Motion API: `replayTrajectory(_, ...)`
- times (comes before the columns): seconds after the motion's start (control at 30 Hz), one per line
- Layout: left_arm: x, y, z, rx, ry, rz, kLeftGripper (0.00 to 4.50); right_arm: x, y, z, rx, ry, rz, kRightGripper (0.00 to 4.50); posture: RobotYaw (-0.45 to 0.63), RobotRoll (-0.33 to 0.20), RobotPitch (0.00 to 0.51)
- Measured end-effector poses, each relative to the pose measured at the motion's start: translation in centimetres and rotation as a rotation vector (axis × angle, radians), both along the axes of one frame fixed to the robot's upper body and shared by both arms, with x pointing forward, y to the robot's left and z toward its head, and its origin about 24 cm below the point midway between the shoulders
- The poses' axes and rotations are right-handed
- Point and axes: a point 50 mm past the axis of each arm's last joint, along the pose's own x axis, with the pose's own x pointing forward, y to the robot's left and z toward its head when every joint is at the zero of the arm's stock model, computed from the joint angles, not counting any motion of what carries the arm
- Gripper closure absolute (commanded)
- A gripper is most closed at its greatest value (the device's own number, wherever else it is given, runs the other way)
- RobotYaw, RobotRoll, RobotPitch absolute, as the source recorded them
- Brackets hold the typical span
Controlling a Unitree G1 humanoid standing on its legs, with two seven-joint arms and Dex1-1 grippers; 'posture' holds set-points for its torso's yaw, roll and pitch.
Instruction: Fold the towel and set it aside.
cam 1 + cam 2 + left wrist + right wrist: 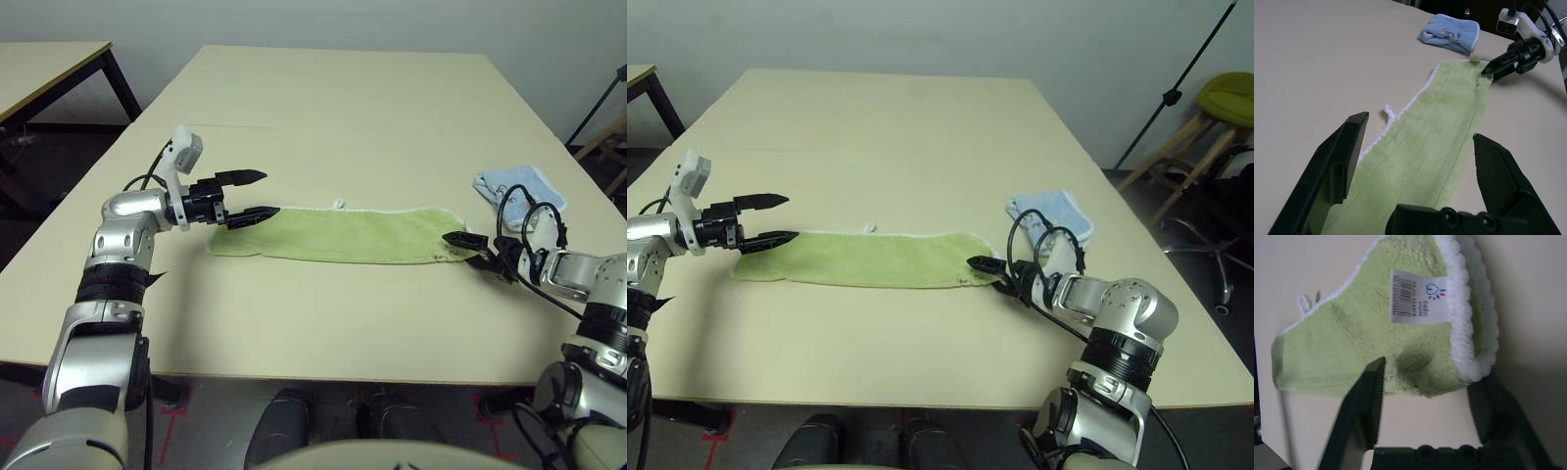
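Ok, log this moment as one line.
towel: folded strip, flat on table | left gripper: open at its end | right gripper: closing at other end

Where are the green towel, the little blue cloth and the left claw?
towel (343, 237), left eye view, middle of the strip.
blue cloth (519, 188), left eye view, its centre.
left claw (257, 195), left eye view, between its fingertips.

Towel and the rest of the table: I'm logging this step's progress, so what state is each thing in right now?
towel: folded into a long strip, flat on the table, not yet set aside.
left gripper: open, one finger over the strip's left end.
right gripper: closing, at the strip's right end, cloth between its fingers.
blue cloth: bunched, lying apart from the towel.
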Motion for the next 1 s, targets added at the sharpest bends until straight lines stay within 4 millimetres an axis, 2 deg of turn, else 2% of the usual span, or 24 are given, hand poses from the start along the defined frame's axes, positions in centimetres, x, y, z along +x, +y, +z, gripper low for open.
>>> replayTrajectory(0.17, 0.0, 0.0, 0.0, -0.002, 0.001, 0.006, 0.00, -0.4, -0.8, -0.3, -0.025, 0.004, -0.030, 4.41, 0.07, 0.000, 0.063)
replayTrajectory(0.4, 0.0, 0.1, -0.1, -0.002, 0.007, 0.007, 0.00, -1.8, -4.4, 1.7, -0.149, -0.060, -0.076, 4.46, 0.06, 0.000, 0.061)
replayTrajectory(0.47, -0.1, 0.1, -0.1, -0.001, 0.008, 0.009, 0.00, -2.2, -5.6, 2.7, -0.196, -0.100, -0.080, 4.46, 0.06, 0.000, 0.060)
replayTrajectory(0.53, -0.1, 0.1, -0.1, -0.001, 0.009, 0.009, 0.00, -2.3, -5.8, 4.0, -0.226, -0.151, -0.060, 4.46, 0.06, 0.000, 0.061)
replayTrajectory(0.63, -0.1, 0.1, -0.1, -0.002, 0.012, 0.009, 0.00, -1.9, -4.5, 5.2, -0.241, -0.208, 0.018, 4.46, 0.06, 0.000, 0.060)
replayTrajectory(0.77, 0.0, 0.0, -0.2, -0.005, 0.017, 0.007, 0.00, -0.8, -0.7, 5.7, -0.261, -0.253, 0.194, 4.46, 0.07, 0.000, 0.056)
replayTrajectory(0.83, 0.0, 0.0, -0.2, -0.005, 0.019, 0.008, 0.00, -0.5, 0.9, 5.4, -0.271, -0.253, 0.260, 4.46, 0.07, 0.000, 0.054)
replayTrajectory(1.0, -0.1, 0.0, -0.2, -0.004, 0.017, 0.005, 0.00, 0.4, 7.6, 3.1, -0.228, -0.240, 0.466, 4.46, 0.09, 0.000, 0.049)
